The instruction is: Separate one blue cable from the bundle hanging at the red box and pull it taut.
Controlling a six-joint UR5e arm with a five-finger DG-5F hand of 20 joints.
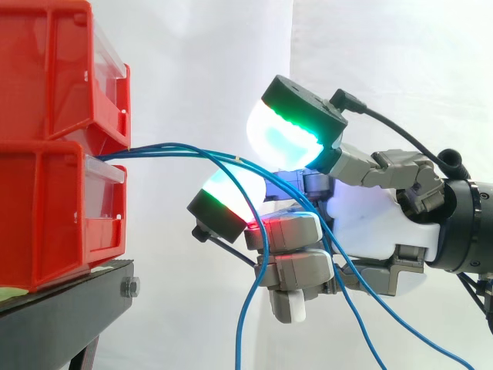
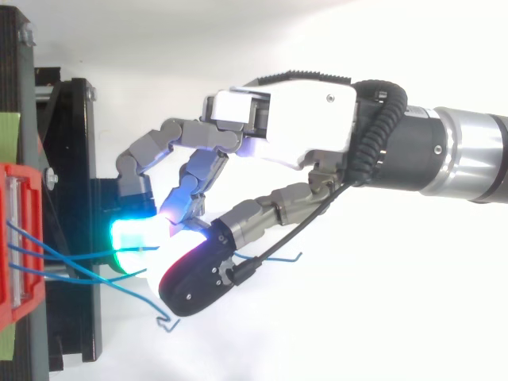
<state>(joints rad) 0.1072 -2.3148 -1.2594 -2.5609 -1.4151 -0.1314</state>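
Hand [image 1: 370,223] comes in from the right of my side view, level with the two stacked red bins [image 1: 46,216] on the black stand [image 1: 69,301]; the blue cables [image 1: 177,146] leave the bins where the upper one sits on the lower, arc slackly across to the hand, cross it and hang down past it; whether the hand clamps any of them I cannot tell; from above, the cables fan out from the bin front towards the hand; what the bins hold is hidden from me.
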